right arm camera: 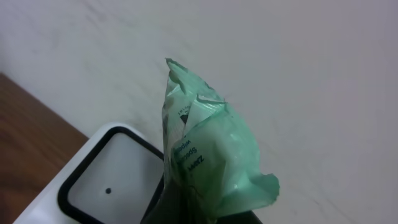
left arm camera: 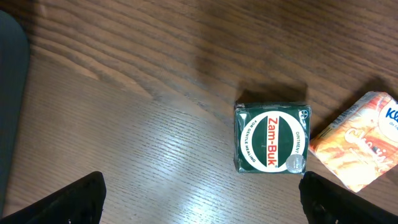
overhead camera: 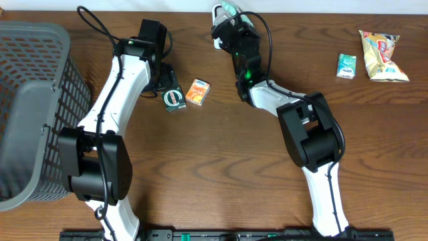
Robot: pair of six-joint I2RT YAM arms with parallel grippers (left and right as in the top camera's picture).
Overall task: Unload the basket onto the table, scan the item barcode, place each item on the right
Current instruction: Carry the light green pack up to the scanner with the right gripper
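My right gripper is shut on a crumpled pale green packet, which sticks up from the jaws. It holds the packet just above a white barcode scanner with a black-framed window, at the table's far edge. No barcode shows on the packet. My left gripper stands wide open above the table, its dark fingers holding nothing. A dark green Zam-Buk box lies flat just ahead of its right finger, also seen from overhead.
An orange carton lies right beside the Zam-Buk box. A grey mesh basket fills the left side. At the far right lie a small green packet and a yellow snack bag.
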